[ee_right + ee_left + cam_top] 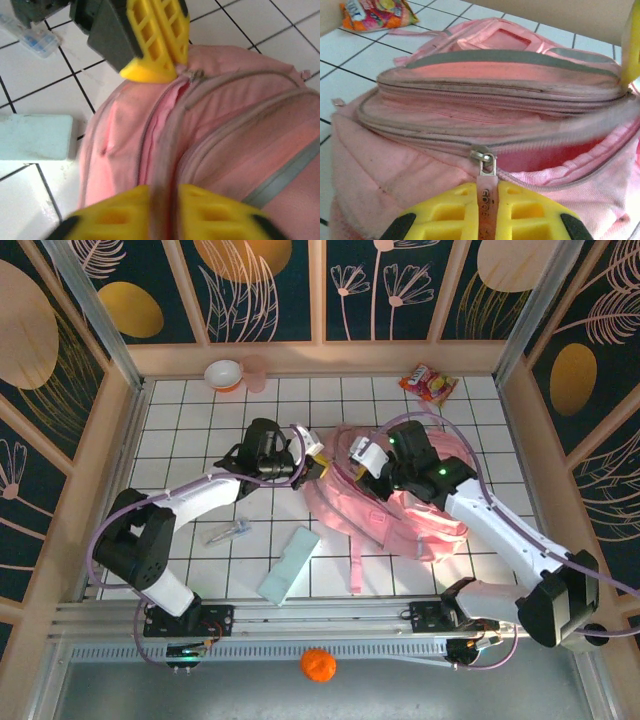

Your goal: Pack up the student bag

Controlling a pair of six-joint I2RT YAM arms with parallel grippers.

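Up close, our left gripper (487,194) presses its yellow fingers shut on the zip tab (485,165) of the pink bag (410,170), and our right gripper (165,202) pinches the bag's rim by the open zip. The bag lies in the middle of the tiled table (180,430) between our arms, a snack pack (428,383) behind it and a blue box (290,563) nearer to us.
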